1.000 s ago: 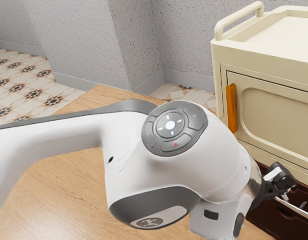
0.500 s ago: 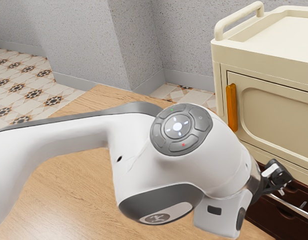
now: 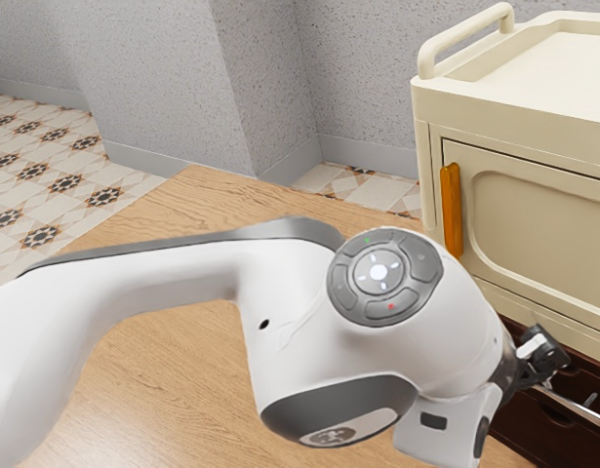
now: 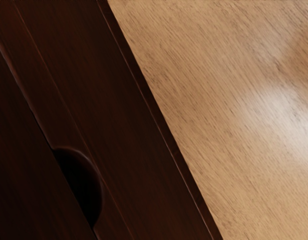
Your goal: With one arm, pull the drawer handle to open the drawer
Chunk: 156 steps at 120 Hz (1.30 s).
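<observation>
End effector (image 3: pixel 545 357) by handle (image 3: pixel 576 404), drawer (image 3: pixel 534 417) seemingly shut

The reach looked nearly done; gripping and pulling remained. The handle lay beside the end effector, toward the worktop's (image 3: pixel 153 361) edge at the exterior view's right. Whether it was clamped could not be told. The arm (image 3: pixel 173 268) stretched across, bent sharply at the wrist.

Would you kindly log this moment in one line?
Black gripper: near slim silver bar handle, contact unclear | dark brown wooden drawer front: no clear opening seen
</observation>
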{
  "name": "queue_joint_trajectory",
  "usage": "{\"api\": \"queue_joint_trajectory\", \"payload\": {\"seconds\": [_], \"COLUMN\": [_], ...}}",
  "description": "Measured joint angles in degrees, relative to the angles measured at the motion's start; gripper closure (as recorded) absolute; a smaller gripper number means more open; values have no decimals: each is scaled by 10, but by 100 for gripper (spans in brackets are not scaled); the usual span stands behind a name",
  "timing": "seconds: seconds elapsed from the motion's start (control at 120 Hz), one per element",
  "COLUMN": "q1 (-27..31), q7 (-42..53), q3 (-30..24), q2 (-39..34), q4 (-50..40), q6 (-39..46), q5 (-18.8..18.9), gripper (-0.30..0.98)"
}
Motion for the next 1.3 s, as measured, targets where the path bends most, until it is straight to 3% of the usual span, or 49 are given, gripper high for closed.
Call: {"api": "queue_joint_trajectory", "payload": {"seconds": [0.242,0.542,0.642,0.783,0.808,0.85,1.025,1.208,1.3], "q1": [-13,-26,-29,-28,-26,2,161,178,174], "q7": [-1,-1,-1,-1,0,0,0,0,0], "q3": [8,12,13,13,10,-16,-170,-192,-193], "q2": [-16,-54,-60,-60,-60,-61,-102,-130,-141], "q4": [-17,-64,-70,-73,-73,-74,-113,-147,-150], "q6": [2,2,1,-2,-3,-4,-5,-6,-15], "q5": [0,1,5,7,6,8,11,11,8], "gripper": [2,-7,-2,-13,-8,-1,9,1,6]}}
